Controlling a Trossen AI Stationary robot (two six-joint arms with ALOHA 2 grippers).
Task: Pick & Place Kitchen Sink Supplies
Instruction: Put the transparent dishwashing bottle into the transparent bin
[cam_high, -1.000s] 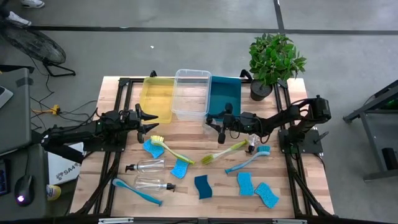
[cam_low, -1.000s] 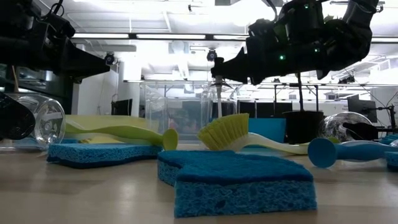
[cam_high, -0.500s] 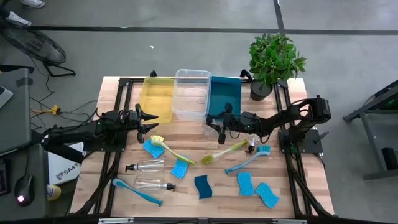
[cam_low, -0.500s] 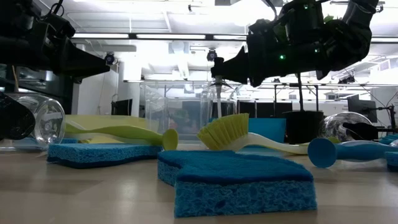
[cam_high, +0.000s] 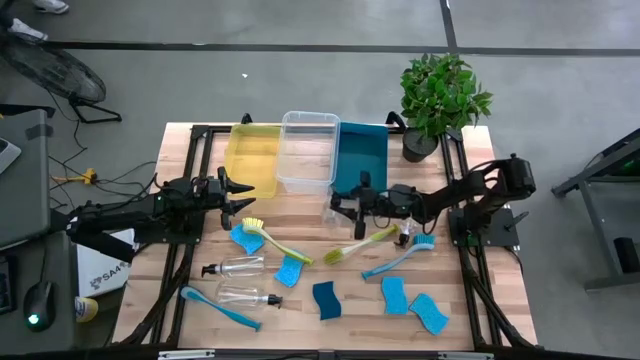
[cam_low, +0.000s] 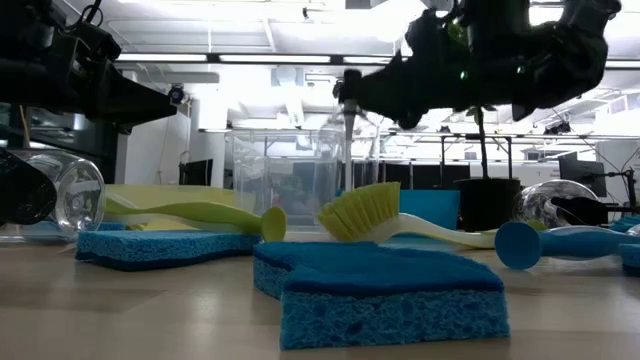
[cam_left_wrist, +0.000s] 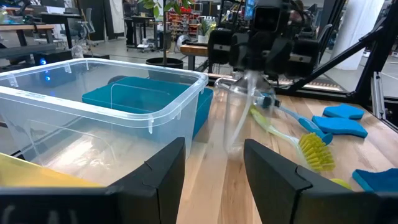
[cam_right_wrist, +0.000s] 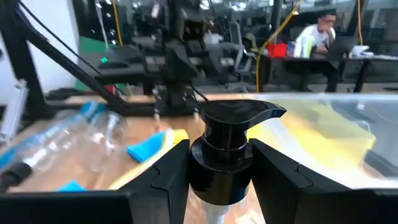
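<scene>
Over the desk (cam_high: 310, 225), the right arm (cam_high: 470, 190) reaches in low from the right edge, its claw (cam_high: 345, 206) clenched on the pump neck of a clear bottle (cam_left_wrist: 239, 115) just in front of the teal bin (cam_high: 362, 155), while the left claw (cam_high: 238, 186) waits released beside the yellow bin (cam_high: 253, 155).

Overhead view: table with bins, sink supplies and both arms.

We see the yellow bin (cam_high: 254, 156), clear bin (cam_high: 308, 150) and teal bin (cam_high: 361, 154) side by side at the far edge, the potted plant (cam_high: 440, 95) beside them. The right gripper (cam_high: 345, 203) sits just below the teal bin; the left gripper (cam_high: 236, 185) waits near the yellow bin. Brushes, sponges and three bottles (cam_high: 240, 280) lie scattered below.
</scene>
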